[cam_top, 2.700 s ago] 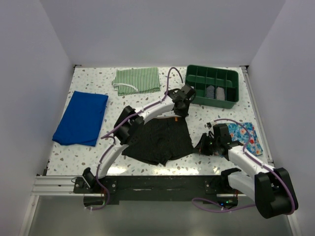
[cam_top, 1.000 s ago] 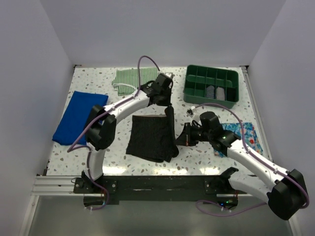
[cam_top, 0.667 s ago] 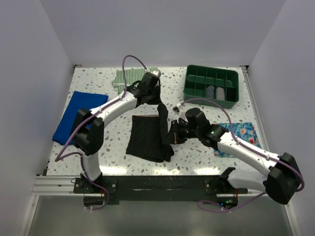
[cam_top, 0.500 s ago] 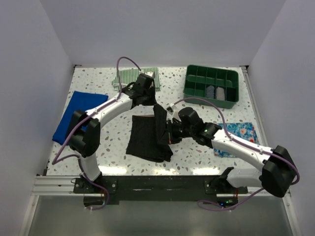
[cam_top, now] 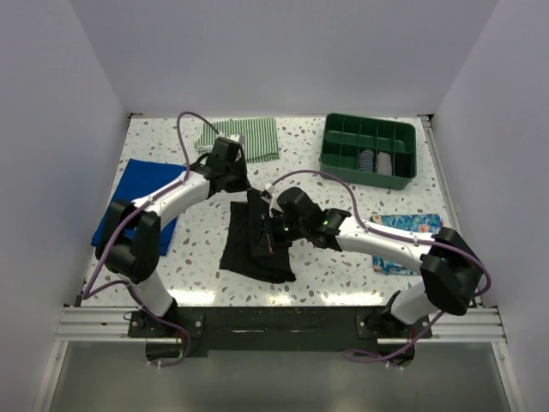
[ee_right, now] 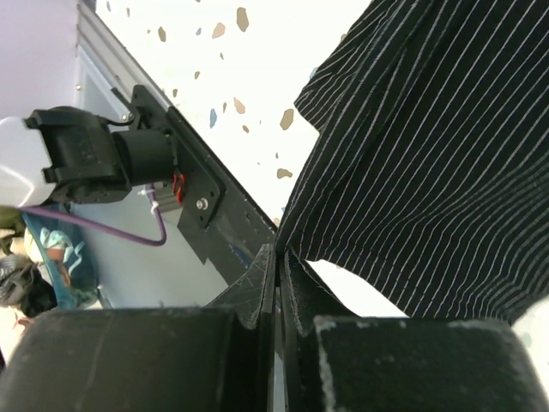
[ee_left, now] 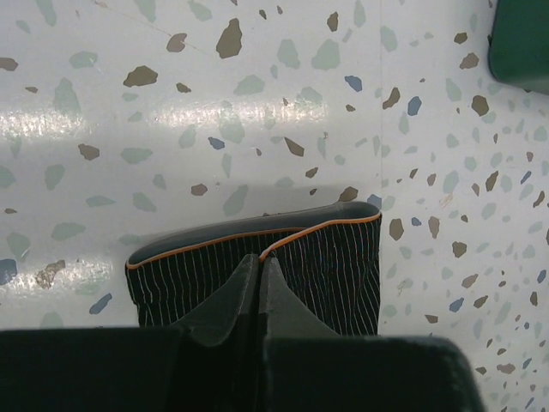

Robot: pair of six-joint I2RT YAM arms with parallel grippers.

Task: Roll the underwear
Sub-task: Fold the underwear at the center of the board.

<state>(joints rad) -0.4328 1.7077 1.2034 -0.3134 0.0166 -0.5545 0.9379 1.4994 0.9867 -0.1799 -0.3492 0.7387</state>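
- The black pinstriped fabric underwear (cam_top: 243, 251) lay near the middle of the white speckled bench (cam_top: 343, 273), just beyond the arm bases. A darker raised fold ran along its right side.
- The left fingers (ee_left: 230, 299) were pressed together with no gap, gripping the underwear (ee_left: 330, 275) at its orange-trimmed waistband (ee_left: 313, 228). That edge was held clear of the bench (ee_left: 171, 86).
- The right fingers (ee_right: 257, 287) were also closed tight, pinching an edge of the striped fabric (ee_right: 429, 129), which spread away above them.
- From above, the left arm reached in from the far left to the garment's far edge. The right arm came across from the right to the fold.
- A green-and-white striped cloth (cam_top: 246, 137) lay at the far side, well apart from the underwear.
- A plain blue cloth (cam_top: 140, 196) lay at the left.
- A blue floral-print cloth (cam_top: 413, 233) lay at the right, partly under the right arm.
- A dark green plastic compartment tray (cam_top: 343, 175) stood at the far right.
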